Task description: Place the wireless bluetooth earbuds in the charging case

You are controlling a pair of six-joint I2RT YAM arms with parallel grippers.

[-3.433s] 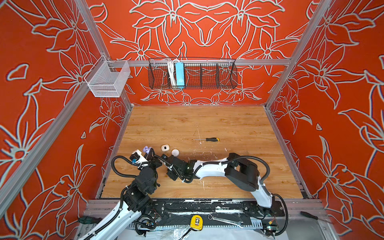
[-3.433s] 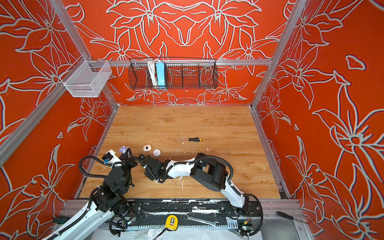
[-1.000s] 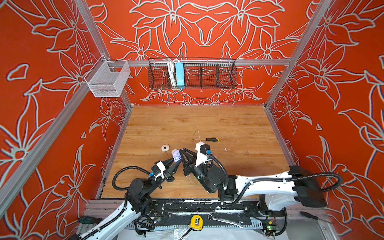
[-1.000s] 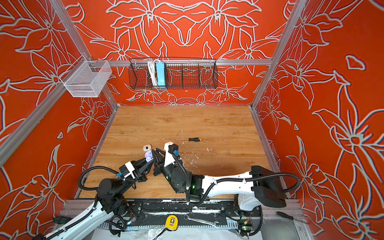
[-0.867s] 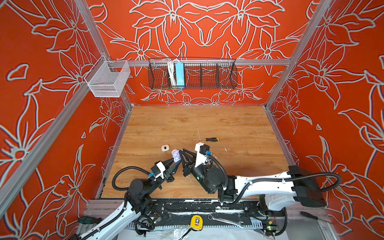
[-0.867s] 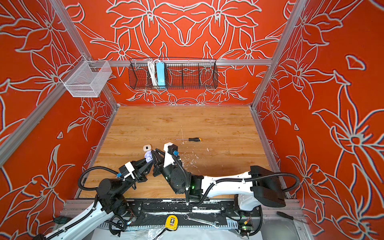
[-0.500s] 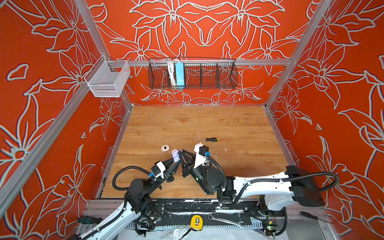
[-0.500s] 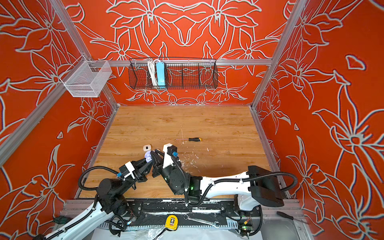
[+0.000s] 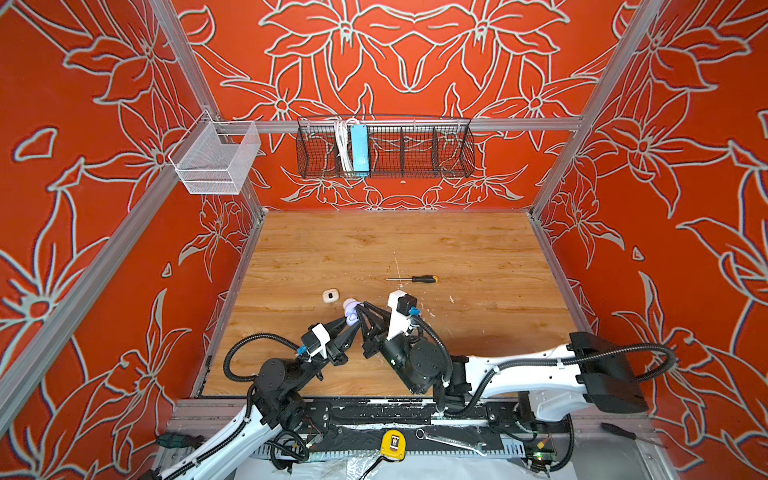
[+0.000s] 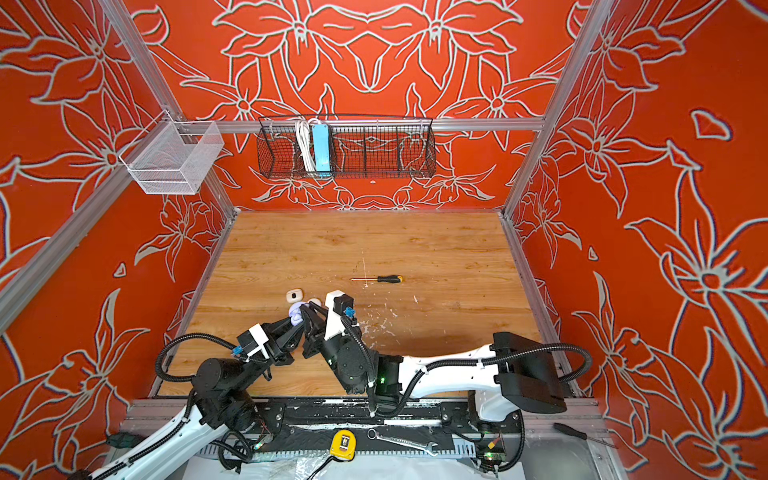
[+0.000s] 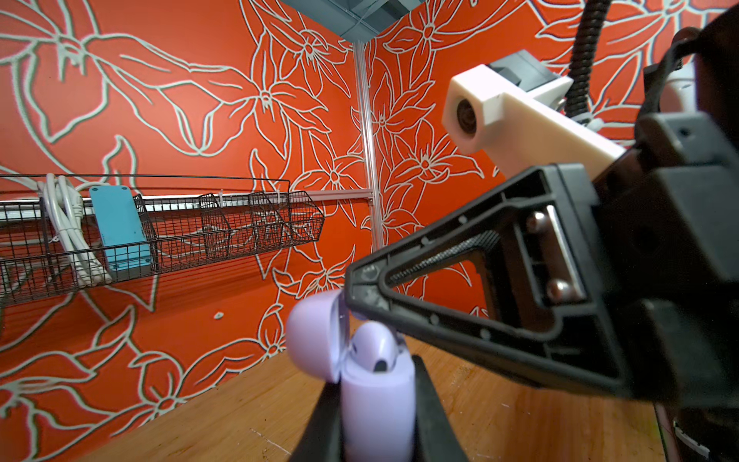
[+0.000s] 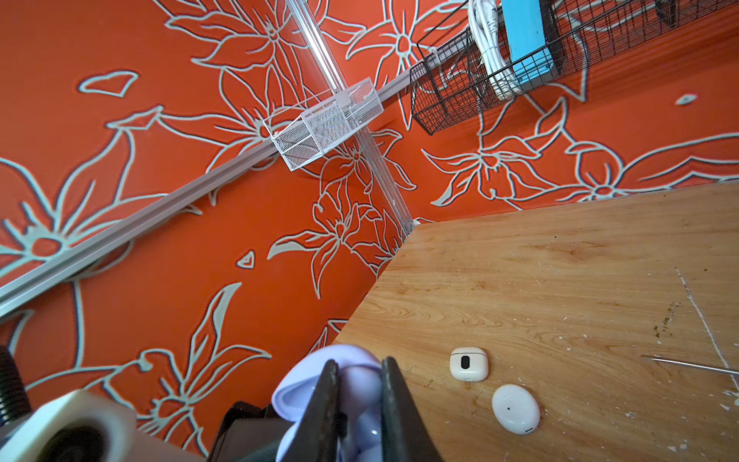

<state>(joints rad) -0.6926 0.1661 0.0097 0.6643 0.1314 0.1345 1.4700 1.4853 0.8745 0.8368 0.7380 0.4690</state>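
My left gripper (image 11: 378,404) is shut on the body of a lilac charging case (image 11: 378,400), held upright above the wooden table with its lid (image 11: 314,334) swung open. A lilac earbud (image 11: 374,348) sits at the case's mouth. The right gripper (image 12: 358,384) is shut on that earbud (image 12: 360,386), coming in from the right over the case. In both top views the two grippers meet at the case (image 9: 351,314) (image 10: 296,314) near the table's front left. How deep the earbud sits in its socket is hidden.
A white square case (image 9: 330,296) and a white oval case (image 12: 515,408) lie on the table (image 9: 457,249) just behind the grippers. A screwdriver (image 9: 415,279) lies farther back. A black wire basket (image 9: 384,145) and a white mesh basket (image 9: 216,160) hang on the walls.
Since the earliest frames both grippers have moved right and come together at the lilac case. Over the last second the hold barely moves; only the right arm's elbow drifts slightly left.
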